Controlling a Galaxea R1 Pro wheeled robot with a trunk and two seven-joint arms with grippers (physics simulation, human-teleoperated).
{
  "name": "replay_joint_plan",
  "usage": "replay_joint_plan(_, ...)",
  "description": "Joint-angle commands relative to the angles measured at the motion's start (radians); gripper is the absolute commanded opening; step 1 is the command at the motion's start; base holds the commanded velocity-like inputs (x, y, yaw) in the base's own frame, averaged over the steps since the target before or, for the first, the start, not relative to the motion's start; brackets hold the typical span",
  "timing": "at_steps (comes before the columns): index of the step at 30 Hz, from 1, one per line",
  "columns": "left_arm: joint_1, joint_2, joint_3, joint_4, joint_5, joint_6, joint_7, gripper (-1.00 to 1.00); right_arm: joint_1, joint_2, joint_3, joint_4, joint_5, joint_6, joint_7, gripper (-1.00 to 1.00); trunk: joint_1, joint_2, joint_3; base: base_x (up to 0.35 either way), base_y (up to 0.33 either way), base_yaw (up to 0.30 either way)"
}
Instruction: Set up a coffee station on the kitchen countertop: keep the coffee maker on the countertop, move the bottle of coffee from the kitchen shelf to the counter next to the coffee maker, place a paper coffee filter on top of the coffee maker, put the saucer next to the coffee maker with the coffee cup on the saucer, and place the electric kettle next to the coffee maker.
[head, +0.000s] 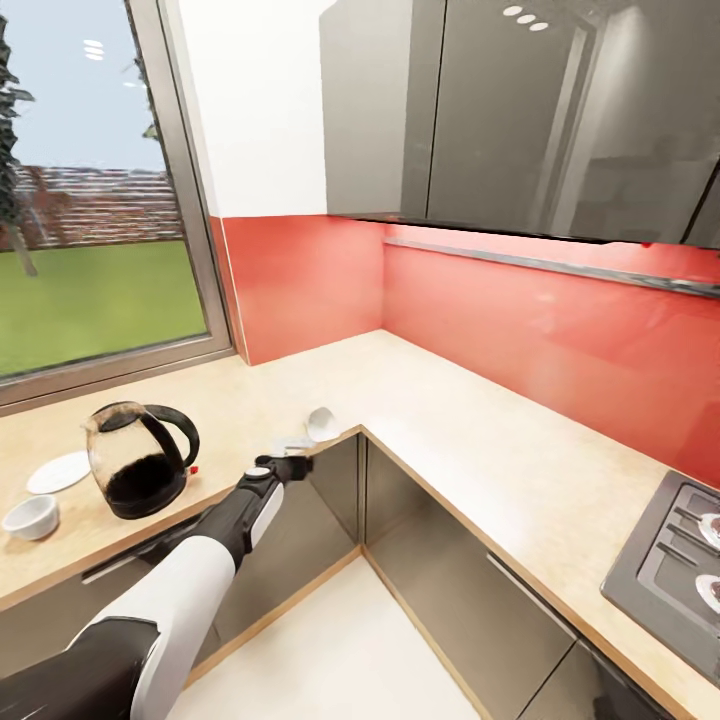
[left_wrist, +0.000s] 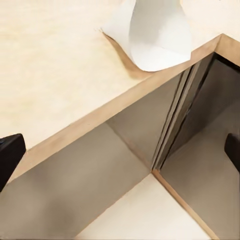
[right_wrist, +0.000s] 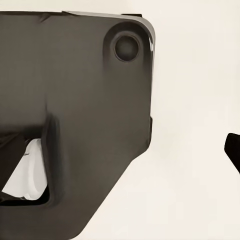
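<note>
Through my head camera I am looking down at an L-shaped light wood-grain counter (head: 440, 400) that is running under a window (head: 90, 190) on one side and along a red backsplash (head: 520, 320) on the other. The electric kettle (head: 140, 458) is standing upright on the window-side run, its black loop handle turned toward the corner. The saucer (head: 58, 472) is lying flat just beside the kettle, on the side away from the corner, and the coffee cup (head: 31, 517) is sitting on the counter near the saucer, apart from it and closer to the front edge. The paper coffee filter (head: 320, 422) is lying on its side at the inner corner of the counter's front edge. I am reaching my left arm out toward that corner, and my left tool (head: 290, 462) is hovering just below and beside the filter, level with the counter edge. A stove top (head: 670, 570) is set into the counter at the far right.

In my left wrist camera the filter (left_wrist: 155, 35) is resting on the counter (left_wrist: 55, 70) right at its edge, above the glossy dark cabinet fronts (left_wrist: 130, 135). My left tool's two dark fingertips (left_wrist: 9, 152) are showing at opposite margins, spread wide with nothing between them.

In my right wrist camera a dark grey robot part (right_wrist: 80, 110) is covering much of the picture against a pale floor (right_wrist: 195, 125). One dark fingertip (right_wrist: 233, 150) of my right tool is peeking in at the margin; I cannot tell how far that tool is spread.
</note>
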Motion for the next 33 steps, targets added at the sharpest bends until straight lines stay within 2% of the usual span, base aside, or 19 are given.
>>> replay_joint_plan(1, -0.001, 0.000, -0.004, -0.002, -0.002, 0.000, 0.020, 1.00, 0.000, 0.000, 0.000, -0.001, 0.001, -0.003, 0.000, 1.00, 0.001, -0.002, -0.002, 0.000, 0.000, -0.015)
replay_joint_plan(3, -0.001, 0.000, -0.004, -0.001, -0.001, -0.010, 0.038, 1.00, 0.000, 0.000, 0.000, -0.001, 0.002, -0.003, 0.000, 1.00, 0.001, -0.002, -0.002, 0.000, 0.000, -0.010)
replay_joint_plan(7, 0.021, 0.022, -0.002, -0.011, -0.001, -0.032, 0.045, 1.00, -0.002, 0.014, 0.000, 0.006, -0.001, -0.002, 0.001, 1.00, 0.001, -0.002, -0.002, 0.000, 0.000, 0.000)
replay_joint_plan(12, 0.018, 0.016, -0.006, -0.011, 0.003, -0.016, 0.038, 1.00, -0.003, 0.027, -0.002, -0.001, -0.001, -0.002, 0.001, 1.00, 0.001, -0.002, -0.002, 0.000, 0.000, 0.000)
replay_joint_plan(18, 0.034, 0.017, -0.012, -0.013, 0.001, -0.044, 0.037, 1.00, -0.003, 0.039, -0.005, -0.003, 0.000, -0.002, 0.000, 1.00, 0.001, -0.002, -0.002, 0.029, 0.000, 0.000)
replay_joint_plan(33, 0.036, 0.017, -0.019, -0.013, -0.002, -0.059, 0.037, 1.00, -0.003, 0.038, -0.006, -0.006, 0.000, -0.001, 0.000, 1.00, 0.001, -0.002, -0.002, 0.306, 0.000, 0.000)
